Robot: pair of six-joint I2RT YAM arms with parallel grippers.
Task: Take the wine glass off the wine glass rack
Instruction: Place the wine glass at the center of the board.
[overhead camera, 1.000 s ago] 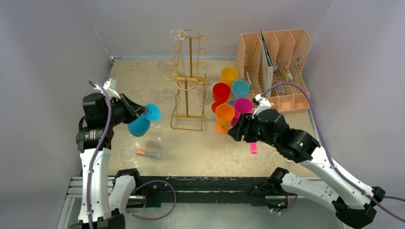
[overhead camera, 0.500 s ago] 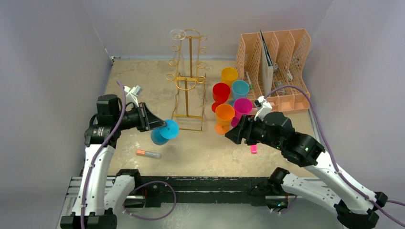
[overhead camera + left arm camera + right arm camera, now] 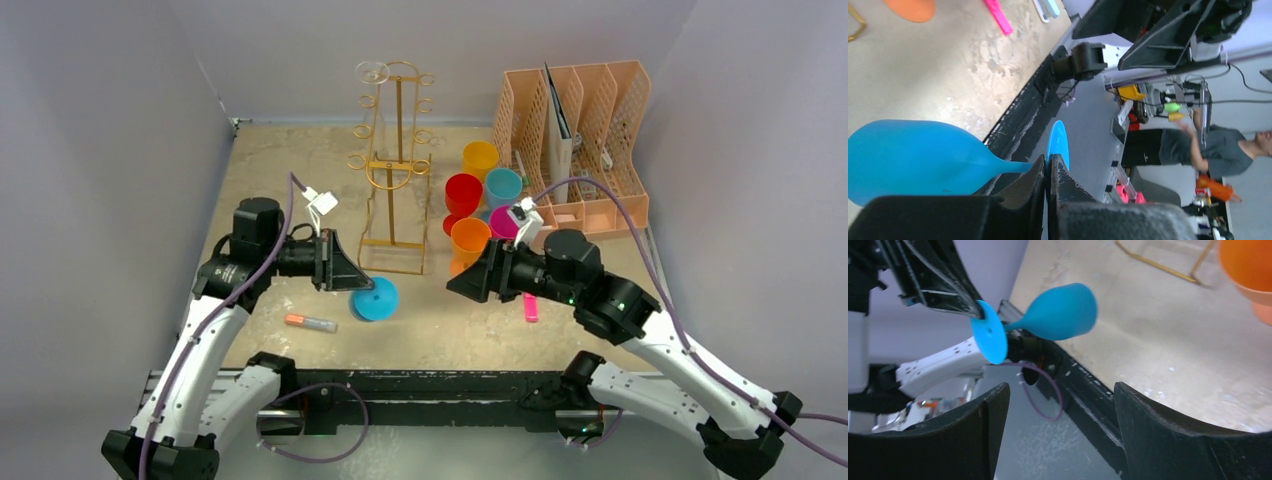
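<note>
The table (image 3: 280, 180) is a mottled, worn beige top closed in by plain lilac-grey walls, with a black rail along its near edge.

The left pincer (image 3: 352, 278) is clamped shut on the thin foot of the blue wine glass (image 3: 375, 298), which hangs upside down, off the rack, its bowl low over the table just past the fingertips. The wine glass rack (image 3: 392, 170) stands just beyond this pincer, with a clear glass (image 3: 372, 72) at its top hook. An orange marker (image 3: 308, 322) lies near, on the side toward the bases.

The right pincer (image 3: 455, 287) faces the left one, jaws spread wide and holding nothing. Coloured cups (image 3: 480, 200) cluster just behind it, a pink marker (image 3: 530, 309) lies beside its wrist, and the peach file organiser (image 3: 580, 110) stands farther back.

Both wrist cameras look past the table edge, the left one showing a person (image 3: 1218, 150) in a grey shirt among lab clutter. Only the right wrist camera shows the glass whole, foot pinched at the edge.
</note>
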